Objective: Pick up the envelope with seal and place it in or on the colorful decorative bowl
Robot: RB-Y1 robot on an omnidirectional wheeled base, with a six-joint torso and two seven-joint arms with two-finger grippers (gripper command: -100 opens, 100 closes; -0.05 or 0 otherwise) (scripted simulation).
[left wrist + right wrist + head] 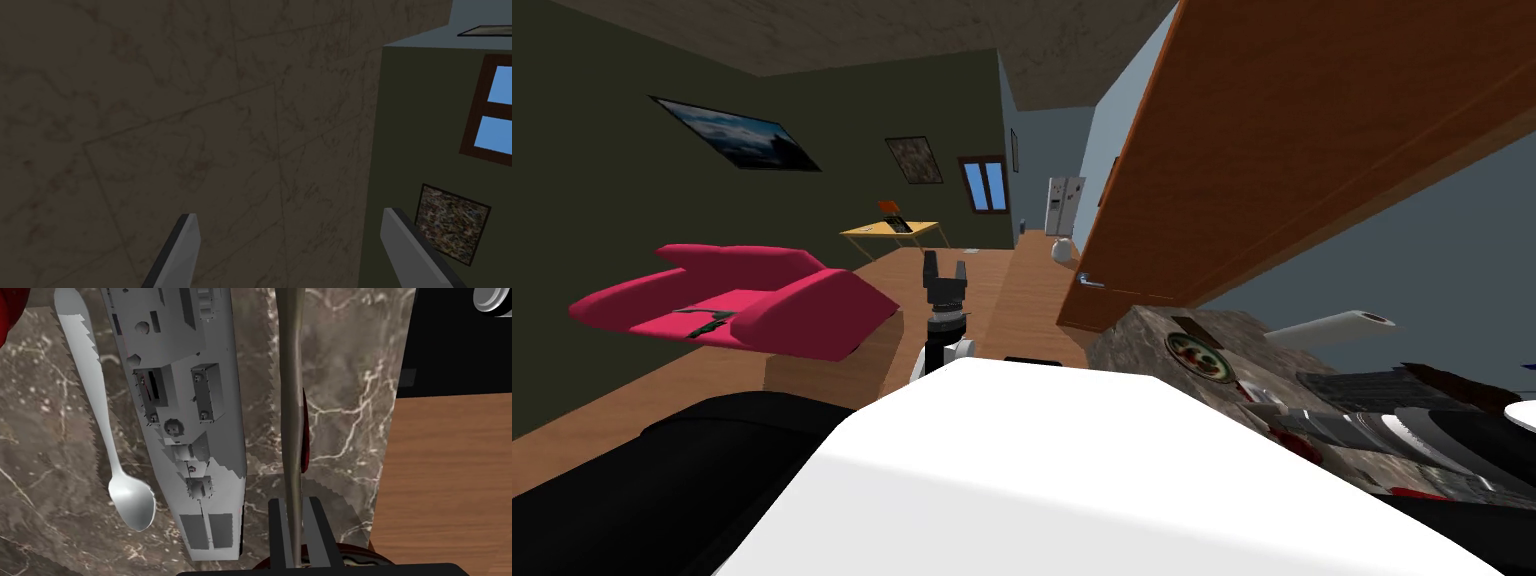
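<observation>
A brown, white-veined marble counter (50, 413) lies under the right gripper (295, 502). It carries a white spoon (131, 505) and a grey model ship (190, 413) side by side. The gripper's fingers are pressed onto the envelope (294, 388), which it holds edge-on. The envelope is a thin olive-grey sheet with a dark red seal (304, 428) bulging from one face. The colourful bowl (1200, 357) sits near the counter's edge, close by the gripper's body. Past that edge runs open wooden floor (450, 478). The left gripper (944, 272) stands raised over the floor with its fingers spread. Beyond it are a pink sofa (742, 300) and a brown door (1312, 130).
</observation>
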